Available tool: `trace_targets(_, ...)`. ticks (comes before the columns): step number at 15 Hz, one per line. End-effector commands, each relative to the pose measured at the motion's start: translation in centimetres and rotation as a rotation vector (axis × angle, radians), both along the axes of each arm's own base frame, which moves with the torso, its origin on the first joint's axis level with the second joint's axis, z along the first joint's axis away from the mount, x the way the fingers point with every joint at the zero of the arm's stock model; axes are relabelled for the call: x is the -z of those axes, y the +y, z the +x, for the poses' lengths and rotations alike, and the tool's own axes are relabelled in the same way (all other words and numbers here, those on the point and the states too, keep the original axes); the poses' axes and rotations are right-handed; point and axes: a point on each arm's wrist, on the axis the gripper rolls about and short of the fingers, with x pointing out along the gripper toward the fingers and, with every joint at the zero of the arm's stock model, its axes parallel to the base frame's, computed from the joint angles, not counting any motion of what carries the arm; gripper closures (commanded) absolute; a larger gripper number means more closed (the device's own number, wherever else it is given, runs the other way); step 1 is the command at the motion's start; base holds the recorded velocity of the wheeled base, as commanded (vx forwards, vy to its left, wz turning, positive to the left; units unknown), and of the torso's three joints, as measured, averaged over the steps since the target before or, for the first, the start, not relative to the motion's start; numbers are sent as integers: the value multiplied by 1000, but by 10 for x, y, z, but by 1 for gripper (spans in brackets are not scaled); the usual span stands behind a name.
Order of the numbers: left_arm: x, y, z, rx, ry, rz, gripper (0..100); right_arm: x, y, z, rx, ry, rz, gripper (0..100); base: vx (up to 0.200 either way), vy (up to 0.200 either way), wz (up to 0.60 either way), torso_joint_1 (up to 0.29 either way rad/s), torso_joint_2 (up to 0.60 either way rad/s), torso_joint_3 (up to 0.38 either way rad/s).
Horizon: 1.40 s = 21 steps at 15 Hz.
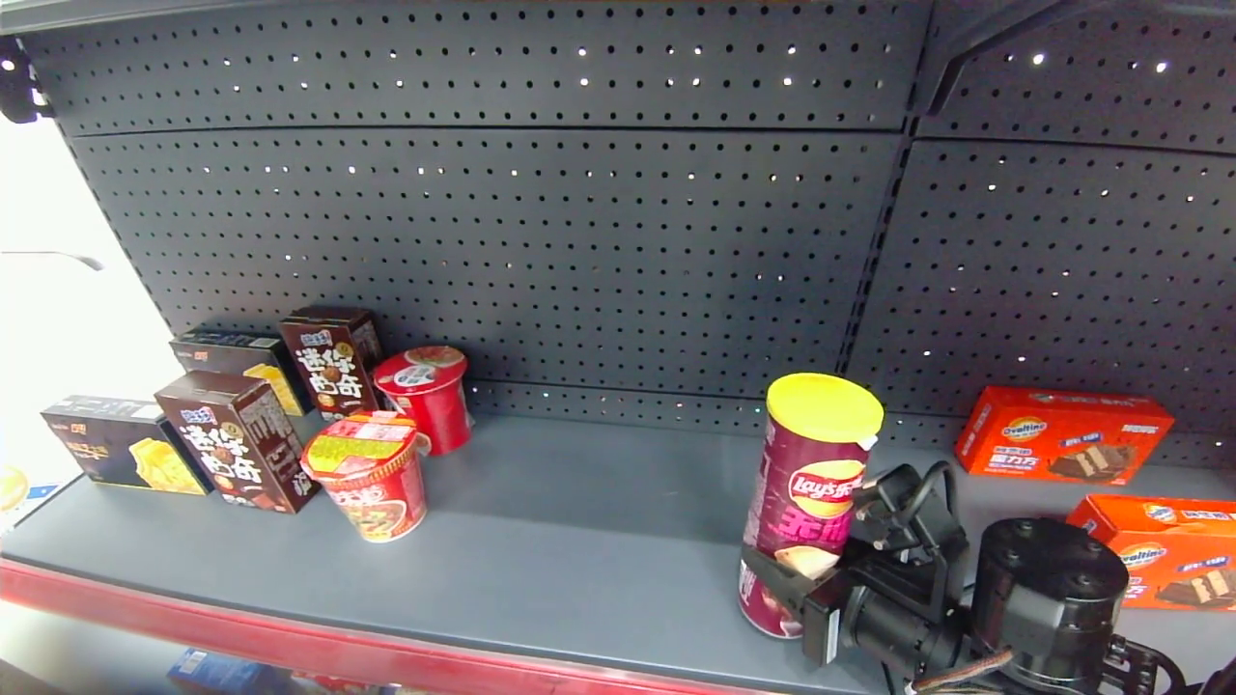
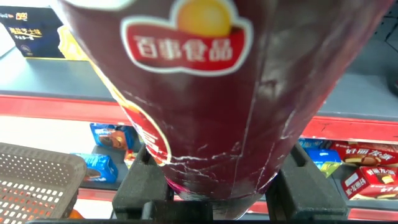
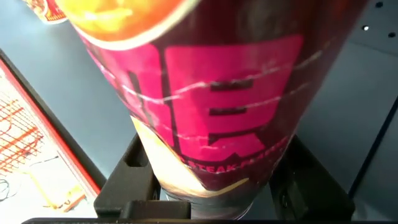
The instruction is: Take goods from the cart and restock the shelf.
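In the head view, a magenta chips can point(image 1: 809, 502) with a yellow lid stands upright in the lower right of the frame, over the grey shelf point(image 1: 560, 550) near its red front edge. The right gripper point(image 1: 784, 591) comes in from the lower right corner, and its black fingers are closed around the can's lower part. Whether the base touches the shelf cannot be told. At the left of the frame stand two red noodle cups point(image 1: 369, 475), two brown boxes point(image 1: 241, 441) and two black boxes point(image 1: 126, 444). Two orange boxes point(image 1: 1062, 434) lie at the right edge. A dark pegboard point(image 1: 579, 241) forms the back wall.

In the left wrist view, the left gripper point(image 2: 217, 190) clamps the foot of a dark red chips can point(image 2: 211, 112) between its two black fingers point(image 2: 144, 186). Beyond the can run the shelf's red edge point(image 2: 56, 109), blue packs point(image 2: 106, 149) on a lower level, and a mesh basket point(image 2: 34, 180).

In the right wrist view, the right gripper's fingers point(image 3: 132, 180) press both sides of the magenta can point(image 3: 217, 106), with the grey shelf board point(image 3: 74, 81) behind it.
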Motion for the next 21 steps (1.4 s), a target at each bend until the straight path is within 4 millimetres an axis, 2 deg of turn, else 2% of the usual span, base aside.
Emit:
trace_targets(1, 0, 0, 0, 0, 2, 0, 100, 3, 5, -4, -16, 7, -8, 100, 0, 0, 0, 0, 0, 0)
trace_targets(10, 2, 0, 0, -2, 5, -1, 100, 10, 10, -9, -46, 27, -29, 100, 0, 0, 0, 0, 0, 0)
trace_targets(16, 2, 0, 0, -2, 5, -3, 100, 15, 14, -4, -42, 5, -8, 100, 0, 0, 0, 0, 0, 0)
trace_targets(17, 3, 0, 0, -2, 7, -4, 100, 16, 14, -3, -40, 3, -7, 0, 0, 0, 0, 0, 0, 0)
trace_targets(21, 3, 0, -1, -2, 5, -9, 100, 12, 14, -8, -51, -13, 9, 0, 0, 0, 0, 0, 0, 0)
